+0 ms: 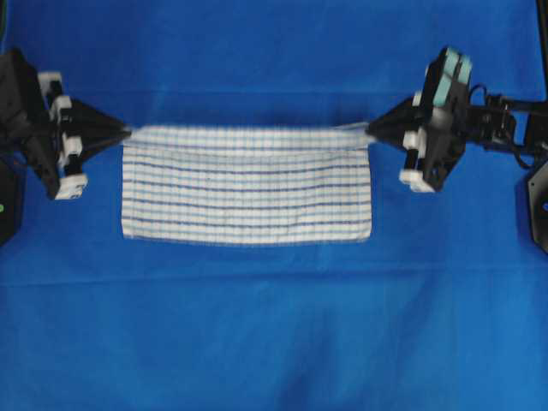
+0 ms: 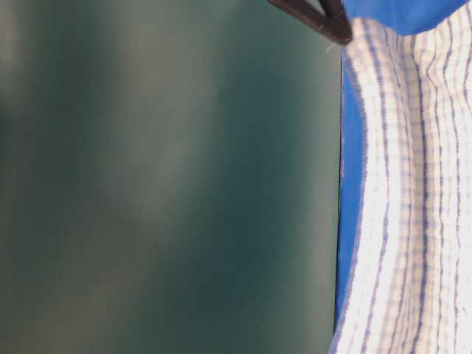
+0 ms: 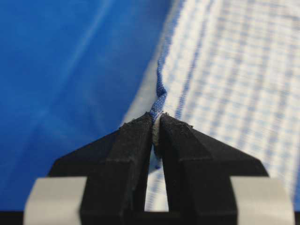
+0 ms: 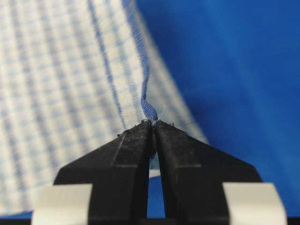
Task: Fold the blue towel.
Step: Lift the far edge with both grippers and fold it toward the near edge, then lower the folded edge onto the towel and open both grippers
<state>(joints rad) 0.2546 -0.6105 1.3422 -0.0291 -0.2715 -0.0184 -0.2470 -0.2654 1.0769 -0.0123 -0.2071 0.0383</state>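
The blue towel (image 1: 247, 193), white with thin blue stripes, lies in the middle of the solid-blue sheet with its far edge lifted and stretched taut. My left gripper (image 1: 127, 133) is shut on the towel's far-left corner; the left wrist view shows the cloth (image 3: 225, 75) pinched at the gripper's (image 3: 156, 118) black tips. My right gripper (image 1: 370, 130) is shut on the far-right corner, and the right wrist view shows the hem (image 4: 61, 79) caught between the gripper's (image 4: 153, 123) tips. The table-level view shows the towel (image 2: 413, 206) hanging in soft waves below a dark fingertip (image 2: 332, 26).
The plain blue sheet (image 1: 274, 325) covers the whole table, with faint creases near the front. Both arm bodies sit at the side edges, the left arm (image 1: 34, 128) and the right arm (image 1: 488, 128). A blurred dark green surface (image 2: 162, 177) fills most of the table-level view.
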